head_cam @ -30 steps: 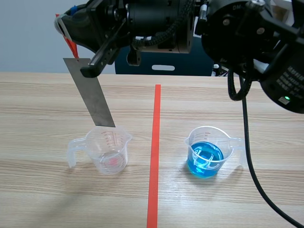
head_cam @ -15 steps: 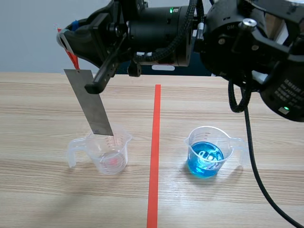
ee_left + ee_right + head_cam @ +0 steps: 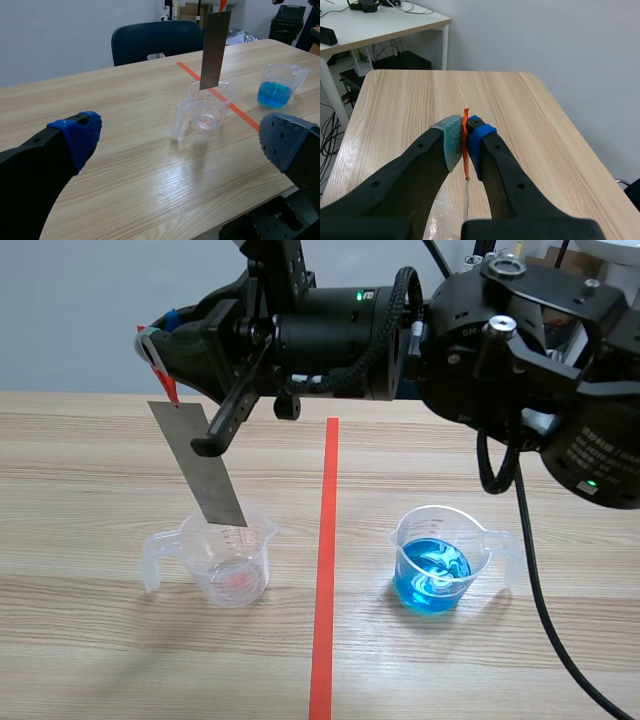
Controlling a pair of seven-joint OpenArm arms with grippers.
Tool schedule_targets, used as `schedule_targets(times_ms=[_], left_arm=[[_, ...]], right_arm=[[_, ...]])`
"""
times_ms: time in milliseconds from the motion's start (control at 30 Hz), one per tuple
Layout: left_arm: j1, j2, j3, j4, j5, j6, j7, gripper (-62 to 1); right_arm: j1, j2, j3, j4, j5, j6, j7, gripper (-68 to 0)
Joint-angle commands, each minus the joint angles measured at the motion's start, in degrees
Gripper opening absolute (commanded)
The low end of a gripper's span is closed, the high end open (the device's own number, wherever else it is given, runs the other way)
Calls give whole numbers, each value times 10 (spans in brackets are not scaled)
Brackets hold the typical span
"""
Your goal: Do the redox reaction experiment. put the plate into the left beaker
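Note:
A grey metal plate hangs tilted, with an orange-red tag at its top. My right gripper, reaching in from the right across the top, is shut on that tag. The plate's lower end sits at the rim of the left clear beaker, which has a little pink at its bottom. In the right wrist view the right gripper pinches the orange tag, and the plate shows edge-on below it. My left gripper stands open, well short of the plate and the left beaker.
A second clear beaker holding blue liquid stands right of the red tape line. It also shows beyond the left beaker in the left wrist view as the blue beaker. A dark chair stands behind the table.
The right gripper has come down and slightly right with the plate. The plate's lower end went from above the left beaker to its rim.

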Motion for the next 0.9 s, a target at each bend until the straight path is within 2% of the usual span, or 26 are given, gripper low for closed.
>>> schedule_targets(times_ms=[0, 300, 500, 867], left_arm=[[1, 3, -6, 7, -3, -1, -10, 14], [1, 3, -6, 7, -3, -1, -10, 14], [1, 3, -6, 7, -3, -1, -10, 14], [1, 3, -6, 7, -3, -1, -10, 14]], right_arm=[[7, 0, -5, 0, -2, -3, 20, -673], [7, -4, -22, -31, -21, -2, 56, -673], [7, -5, -26, -50, -37, 11, 81, -674], [7, -5, -56, -64, -57, 13, 116, -674]])
